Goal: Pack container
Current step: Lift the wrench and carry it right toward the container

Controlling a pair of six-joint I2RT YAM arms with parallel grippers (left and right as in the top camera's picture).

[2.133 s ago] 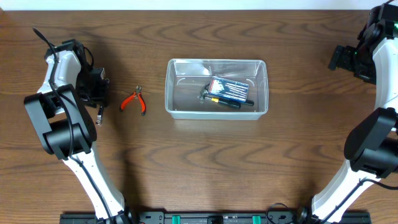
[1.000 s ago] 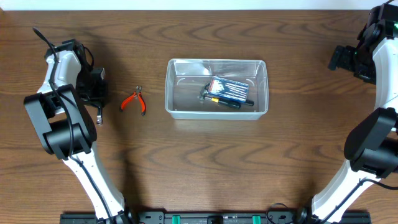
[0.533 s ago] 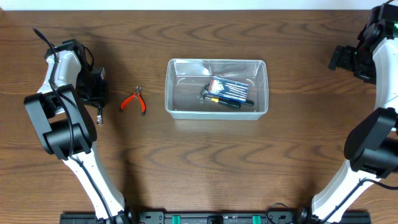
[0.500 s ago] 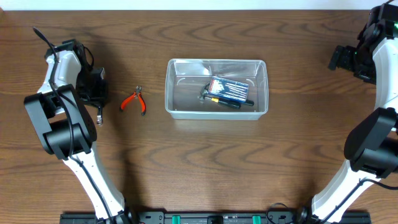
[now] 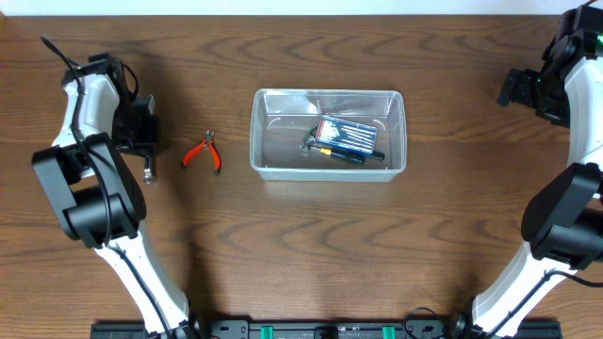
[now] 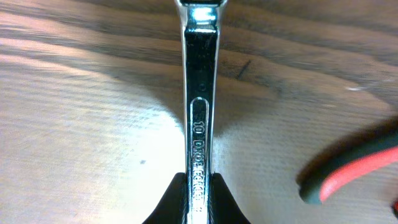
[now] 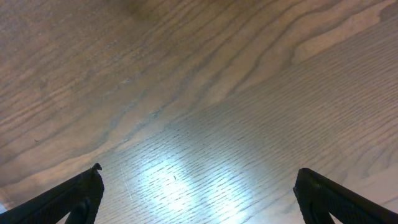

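Dark wooden table, seen from above and close up.
The table [image 5: 301, 245] fills nearly the whole overhead view, brown with bold wavy grain. A thin pale strip [image 5: 301, 7] shows beyond its far edge. Close up, light leaves a soft bright glare [image 7: 168, 177] on the smooth surface.

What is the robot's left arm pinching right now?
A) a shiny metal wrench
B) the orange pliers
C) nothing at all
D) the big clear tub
A: in the left wrist view the left end effector is shut on the handle of a shiny wrench, while the orange pliers lie loose beside it.
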